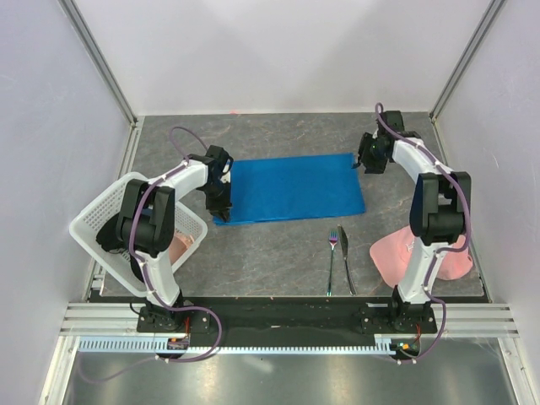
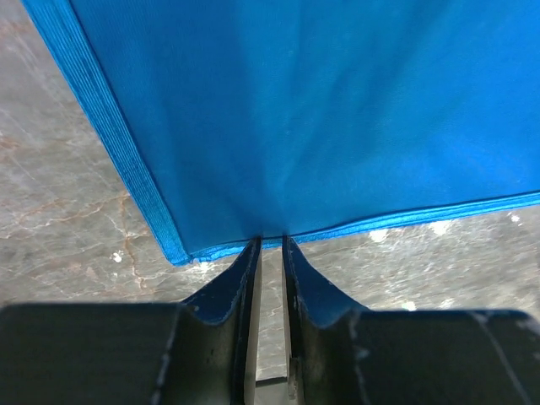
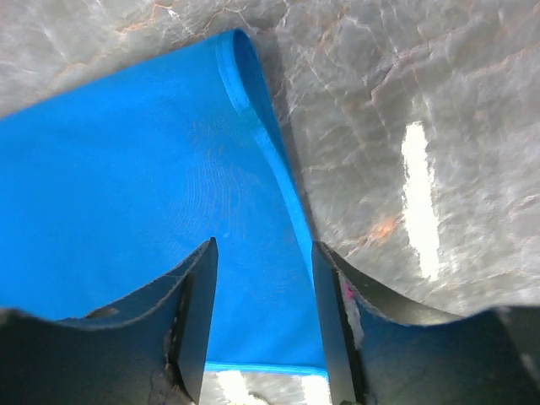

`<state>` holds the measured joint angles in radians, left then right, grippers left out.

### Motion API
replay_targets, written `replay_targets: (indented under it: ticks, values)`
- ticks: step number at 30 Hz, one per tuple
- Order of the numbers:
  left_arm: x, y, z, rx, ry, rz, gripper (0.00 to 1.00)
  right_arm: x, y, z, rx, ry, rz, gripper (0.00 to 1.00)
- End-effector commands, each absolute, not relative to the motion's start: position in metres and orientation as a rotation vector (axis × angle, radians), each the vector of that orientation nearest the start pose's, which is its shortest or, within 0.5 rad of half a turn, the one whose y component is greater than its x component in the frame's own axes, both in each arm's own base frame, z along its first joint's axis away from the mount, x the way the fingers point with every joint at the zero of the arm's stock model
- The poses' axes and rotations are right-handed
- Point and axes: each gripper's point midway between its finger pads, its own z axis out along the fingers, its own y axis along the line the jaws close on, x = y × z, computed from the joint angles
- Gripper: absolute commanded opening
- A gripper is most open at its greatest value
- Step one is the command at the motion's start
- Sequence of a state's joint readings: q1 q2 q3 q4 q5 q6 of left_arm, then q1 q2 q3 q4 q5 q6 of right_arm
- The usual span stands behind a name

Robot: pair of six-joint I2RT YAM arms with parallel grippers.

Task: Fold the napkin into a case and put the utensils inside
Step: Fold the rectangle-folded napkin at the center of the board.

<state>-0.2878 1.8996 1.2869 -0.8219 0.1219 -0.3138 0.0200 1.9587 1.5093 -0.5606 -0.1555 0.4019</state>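
Note:
The bright blue napkin (image 1: 291,187) lies flat as a wide doubled rectangle in the middle of the table. My left gripper (image 1: 221,209) is at its near left corner. In the left wrist view the napkin (image 2: 337,110) shows creases running down to the left gripper (image 2: 270,240), whose jaws are almost together on the hem. My right gripper (image 1: 363,160) hovers at the far right corner. In the right wrist view it (image 3: 263,245) stands open over the napkin (image 3: 126,186), holding nothing. The utensils, a fork (image 1: 332,261) and a knife (image 1: 346,260), lie side by side near the front edge.
A white mesh basket (image 1: 93,228) sits tilted at the left, beside the left arm, with something pink inside it. A pale pink cloth (image 1: 392,253) lies at the right by the right arm's base. White walls enclose the table.

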Motion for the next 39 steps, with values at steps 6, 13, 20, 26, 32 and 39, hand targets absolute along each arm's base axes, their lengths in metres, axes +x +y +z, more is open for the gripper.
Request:
replay_targets:
  ticks: [6,13,20,26,32,39]
  values:
    - [0.321,-0.129,0.054,0.032,2.926,-0.262,0.23,0.464,0.059,0.061,0.103,2.657,0.03,0.63]
    - [0.333,-0.143,0.082,-0.025,2.86,-0.366,0.23,0.459,0.061,0.048,0.02,2.678,-0.121,0.64]
    - [0.339,-0.153,0.086,-0.035,2.852,-0.421,0.23,0.453,0.065,0.037,-0.011,2.708,-0.13,0.67]
    - [0.347,-0.158,0.094,-0.034,2.828,-0.447,0.24,0.449,0.07,0.015,-0.005,2.73,-0.084,0.65]
    - [0.346,-0.158,0.095,-0.034,2.832,-0.448,0.24,0.444,0.069,-0.002,0.004,2.743,-0.088,0.58]
    - [0.346,-0.156,0.095,-0.043,2.828,-0.438,0.24,0.435,0.066,-0.016,0.011,2.756,-0.102,0.34]
